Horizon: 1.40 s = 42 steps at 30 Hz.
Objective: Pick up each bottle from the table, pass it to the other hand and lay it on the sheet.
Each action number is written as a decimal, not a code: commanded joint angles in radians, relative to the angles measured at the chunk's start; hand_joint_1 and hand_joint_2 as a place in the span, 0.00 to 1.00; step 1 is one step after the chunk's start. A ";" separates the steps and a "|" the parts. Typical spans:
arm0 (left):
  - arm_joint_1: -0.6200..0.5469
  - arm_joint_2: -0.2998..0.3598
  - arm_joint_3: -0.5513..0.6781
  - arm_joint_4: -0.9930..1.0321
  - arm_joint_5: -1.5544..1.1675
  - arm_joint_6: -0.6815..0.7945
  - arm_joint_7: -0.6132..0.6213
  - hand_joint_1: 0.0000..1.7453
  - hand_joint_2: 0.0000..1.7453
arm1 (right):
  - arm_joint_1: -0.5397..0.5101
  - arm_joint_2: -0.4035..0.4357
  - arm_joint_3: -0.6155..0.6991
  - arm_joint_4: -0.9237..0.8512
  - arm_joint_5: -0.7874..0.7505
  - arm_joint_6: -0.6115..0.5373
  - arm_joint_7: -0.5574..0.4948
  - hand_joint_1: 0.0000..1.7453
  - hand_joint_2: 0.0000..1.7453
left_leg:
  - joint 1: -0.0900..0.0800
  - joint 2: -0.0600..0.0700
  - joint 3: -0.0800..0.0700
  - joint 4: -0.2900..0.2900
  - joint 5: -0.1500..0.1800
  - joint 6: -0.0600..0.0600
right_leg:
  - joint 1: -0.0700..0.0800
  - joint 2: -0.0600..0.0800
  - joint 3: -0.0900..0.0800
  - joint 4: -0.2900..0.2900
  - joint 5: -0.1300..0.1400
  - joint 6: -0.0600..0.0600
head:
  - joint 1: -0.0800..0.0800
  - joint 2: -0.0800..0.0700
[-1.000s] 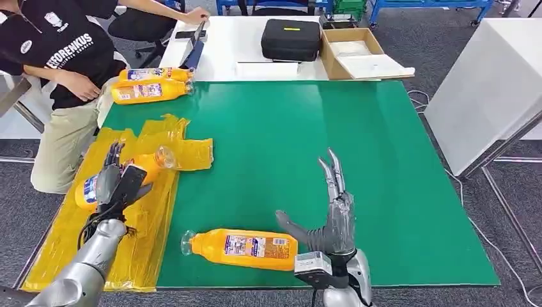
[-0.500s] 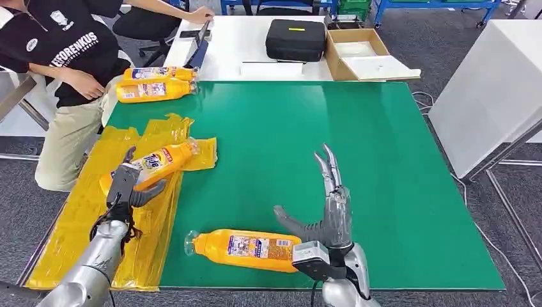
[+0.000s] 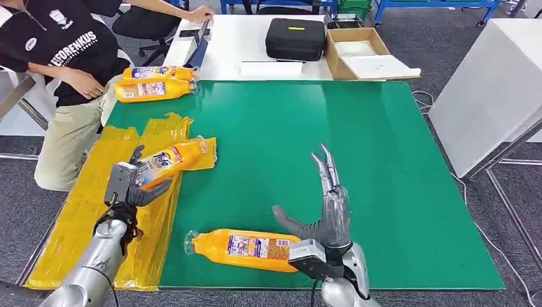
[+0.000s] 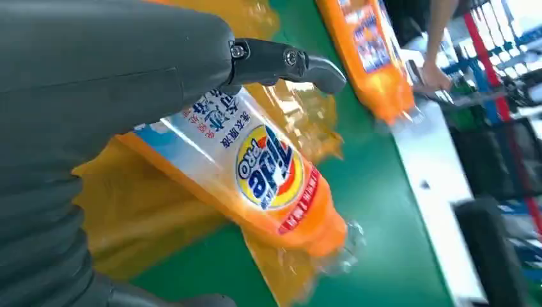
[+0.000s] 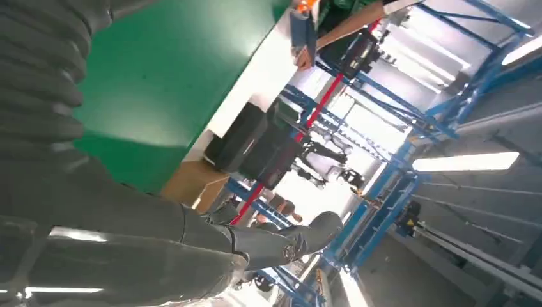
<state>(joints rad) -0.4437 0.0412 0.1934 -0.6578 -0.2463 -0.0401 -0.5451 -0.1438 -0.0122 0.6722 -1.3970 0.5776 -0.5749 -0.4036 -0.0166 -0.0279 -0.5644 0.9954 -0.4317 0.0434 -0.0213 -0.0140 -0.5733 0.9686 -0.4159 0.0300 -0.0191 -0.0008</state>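
Bottle [image 3: 167,161] tilted further across sheet [image 3: 77,224], gripped by left hand [image 3: 131,185]; right hand [image 3: 326,211] stays spread, empty.

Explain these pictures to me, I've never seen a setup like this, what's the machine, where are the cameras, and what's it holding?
This is a humanoid robot with two silver arms, each ending in a many-fingered hand. The wide picture comes from a camera high on its body, looking down at a green table. The other two come from cameras at its wrists, so they look tilted.

The left hand holds an orange bottle over a yellow sheet; the left wrist view shows that bottle close up under the fingers. The right hand is open, fingers spread, beside a second bottle lying on the table. Two more bottles lie at the far corner, near a seated person. A black case and a cardboard box sit on the white table behind.
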 commanded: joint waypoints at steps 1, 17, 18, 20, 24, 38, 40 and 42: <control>0.138 -0.025 -0.090 -0.291 0.057 0.010 0.031 0.00 1.00 | -0.035 -0.022 0.024 0.037 0.046 0.015 0.038 0.00 1.00 | 0.001 0.004 -0.002 0.000 0.000 -0.002 | 0.001 0.003 -0.002 -0.001 0.001 -0.001 | 0.000 0.000; 0.310 -0.051 -0.198 -0.857 0.019 0.271 0.060 0.00 1.00 | -0.015 -0.006 0.019 0.021 0.130 0.035 0.117 0.00 1.00 | 0.002 0.011 -0.013 0.001 -0.003 -0.004 | 0.004 0.011 -0.014 -0.001 0.000 -0.001 | 0.000 0.000; 0.313 -0.053 -0.209 -0.870 0.019 0.275 0.062 0.00 1.00 | -0.010 -0.008 0.023 0.016 0.137 0.059 0.137 0.00 1.00 | 0.001 0.009 -0.015 0.001 -0.002 -0.003 | 0.003 0.010 -0.015 0.000 0.001 0.000 | 0.000 0.000; 0.314 -0.057 -0.211 -0.871 0.019 0.275 0.063 0.00 1.00 | -0.007 -0.006 0.024 0.017 0.137 0.059 0.137 0.00 1.00 | 0.002 0.009 -0.015 0.001 -0.002 -0.003 | 0.003 0.009 -0.016 0.000 0.001 0.000 | 0.000 0.000; 0.320 -0.052 -0.220 -0.879 0.020 0.276 0.062 0.00 1.00 | -0.017 -0.008 0.033 0.023 0.134 0.108 0.166 0.00 1.00 | 0.002 0.011 -0.014 0.001 -0.003 -0.005 | 0.004 0.011 -0.014 -0.001 0.001 -0.001 | 0.000 0.000; 0.242 -0.081 -0.247 -0.688 0.081 0.252 0.059 0.00 1.00 | -0.143 -0.059 0.236 -0.025 -0.029 0.518 0.228 0.00 1.00 | 0.001 0.010 -0.015 0.001 -0.001 -0.004 | 0.003 0.010 -0.016 0.000 0.001 -0.001 | 0.000 0.000; 0.230 -0.080 -0.251 -0.676 0.088 0.250 0.057 0.00 1.00 | -0.152 -0.068 0.248 -0.031 -0.046 0.530 0.228 0.00 1.00 | 0.001 0.010 -0.015 0.000 -0.001 -0.003 | 0.003 0.010 -0.016 0.000 0.001 -0.001 | 0.000 0.000; 0.213 -0.080 -0.259 -0.656 0.098 0.246 0.055 0.00 1.00 | -0.157 -0.087 0.255 -0.040 -0.108 0.570 0.217 0.00 1.00 | 0.001 0.010 -0.015 0.000 -0.001 -0.004 | 0.003 0.010 -0.016 -0.001 0.001 -0.001 | 0.000 0.000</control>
<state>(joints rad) -0.1479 -0.0259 -0.0419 -1.4538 -0.1682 0.2144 -0.4852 -0.2332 -0.0255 0.8327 -1.4198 0.5532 -0.0637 -0.1808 -0.0164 -0.0177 -0.5813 0.9962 -0.4326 0.0430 -0.0192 -0.0027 -0.5919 0.9693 -0.4140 0.0315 -0.0187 -0.0008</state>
